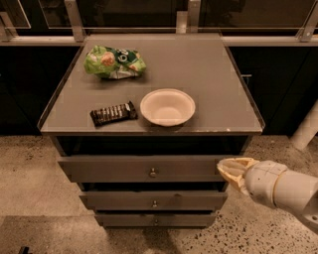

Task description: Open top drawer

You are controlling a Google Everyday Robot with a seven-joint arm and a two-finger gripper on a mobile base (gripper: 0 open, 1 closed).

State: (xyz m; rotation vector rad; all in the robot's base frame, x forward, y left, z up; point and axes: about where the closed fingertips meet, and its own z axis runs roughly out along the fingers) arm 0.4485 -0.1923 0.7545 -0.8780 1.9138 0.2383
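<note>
Jaws shut; gripper (231, 171) at right end of top drawer (109, 168), which runs left-right.

No readable text, green snack bag (115, 62) print illegible

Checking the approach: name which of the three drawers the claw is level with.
The top drawer, widest and tallest-fronted: the claw sits at its right end. The middle drawer and bottom drawer lie lower.

Speckled floor (30, 193) near. Dark low cabinets (283, 84) L & R. Metal rail (30, 40) far, dark glass panes (129, 12) behind. White post (308, 129) R. Dim, warm light.
</note>
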